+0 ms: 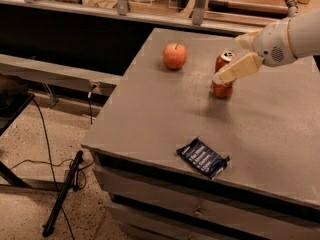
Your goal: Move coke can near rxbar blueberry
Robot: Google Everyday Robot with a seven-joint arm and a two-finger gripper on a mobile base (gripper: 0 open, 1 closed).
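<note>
Camera view shows the coke can (221, 90) standing up near the back of the table (150, 114). The gripper (231, 70) reaches in from 3 o'clock and lies right across the can, most likely to grab it. It hides the can's middle, so I cannot tell if it is squeezing. The rxbar blueberry (202, 157) lies flat at 6 o'clock from the can, well apart, by the front edge. The apple (174, 55) sits at 10 o'clock. The arm is cut off.
</note>
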